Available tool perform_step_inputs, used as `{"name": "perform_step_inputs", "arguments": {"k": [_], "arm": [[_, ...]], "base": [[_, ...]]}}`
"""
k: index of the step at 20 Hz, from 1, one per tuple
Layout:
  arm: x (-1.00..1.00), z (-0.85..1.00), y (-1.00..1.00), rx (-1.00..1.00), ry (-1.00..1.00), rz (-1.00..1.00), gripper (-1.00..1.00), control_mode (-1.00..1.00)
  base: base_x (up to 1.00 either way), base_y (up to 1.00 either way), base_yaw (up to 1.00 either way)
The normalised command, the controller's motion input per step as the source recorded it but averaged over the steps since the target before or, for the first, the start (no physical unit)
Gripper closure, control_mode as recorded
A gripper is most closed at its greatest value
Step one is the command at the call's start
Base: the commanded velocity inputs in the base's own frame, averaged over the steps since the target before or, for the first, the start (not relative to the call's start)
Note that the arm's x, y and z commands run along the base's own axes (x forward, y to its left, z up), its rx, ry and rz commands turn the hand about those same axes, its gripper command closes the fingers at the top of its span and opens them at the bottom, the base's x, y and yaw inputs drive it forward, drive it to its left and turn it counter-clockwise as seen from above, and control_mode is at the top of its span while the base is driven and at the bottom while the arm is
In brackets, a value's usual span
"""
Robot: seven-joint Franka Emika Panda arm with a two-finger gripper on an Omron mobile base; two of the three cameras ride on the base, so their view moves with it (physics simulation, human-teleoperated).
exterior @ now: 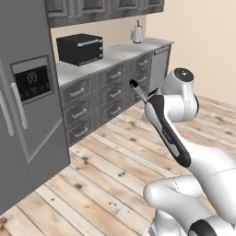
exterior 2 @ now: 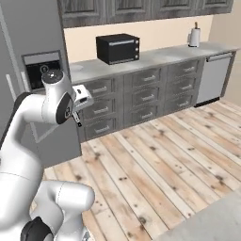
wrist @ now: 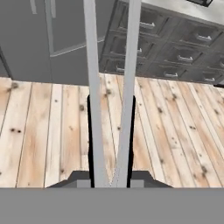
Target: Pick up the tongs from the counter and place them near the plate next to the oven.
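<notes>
My gripper (wrist: 111, 114) is shut on the tongs (wrist: 92, 65), whose two silvery arms run up the hand view over the wooden floor. In the left base view the tongs (exterior: 138, 91) poke out from behind my forearm, black end up, in mid-air well short of the cabinets. The hand and gripper (exterior 2: 77, 117) hang in front of the fridge. The black toaster oven (exterior: 79, 48) (exterior 2: 117, 48) stands on the marble counter (exterior: 124, 51) (exterior 2: 160, 59). I cannot make out the plate on the pale counter.
A tall grey fridge (exterior: 27, 106) (exterior 2: 42, 28) stands at the left. Dark drawer fronts (exterior: 110, 92) (exterior 2: 141, 96) run under the counter, with a steel dishwasher (exterior: 159, 64) (exterior 2: 214, 77) and a paper towel roll (exterior: 137, 33) (exterior 2: 194, 36) at its far end. Wooden floor (exterior 2: 155, 160) lies between.
</notes>
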Motion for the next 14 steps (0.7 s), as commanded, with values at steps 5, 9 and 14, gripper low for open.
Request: {"name": "perform_step_inputs", "arguments": {"k": [5,9,14], "arm": [[0.00,0.00,0.00,0.00,0.00,0.00,1.00,1.00],[0.00,0.00,0.00,0.00,0.00,0.00,1.00,1.00],[0.00,0.00,0.00,0.00,0.00,0.00,1.00,1.00]], "base": [[1.00,0.22,-0.08],[1.00,0.17,0.00],[1.00,-0.07,0.14]]}}
